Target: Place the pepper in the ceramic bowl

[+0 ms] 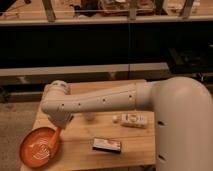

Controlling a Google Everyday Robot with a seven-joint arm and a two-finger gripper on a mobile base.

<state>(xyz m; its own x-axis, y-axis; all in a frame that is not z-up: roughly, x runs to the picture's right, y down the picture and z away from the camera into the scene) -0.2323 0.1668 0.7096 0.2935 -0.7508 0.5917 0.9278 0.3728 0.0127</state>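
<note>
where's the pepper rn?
In the camera view the pepper hangs under the hand at the table's left, over the ceramic bowl's right rim.

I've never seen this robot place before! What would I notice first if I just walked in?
The big cream-white robot arm stretches across the wooden table from the right. Its gripper hangs low at the table's left end, over the rim of the wide orange-red ceramic bowl, with a slim orange pepper at its tip. Nearer the front edge lies a rectangular box with a pale top and dark sides.
</note>
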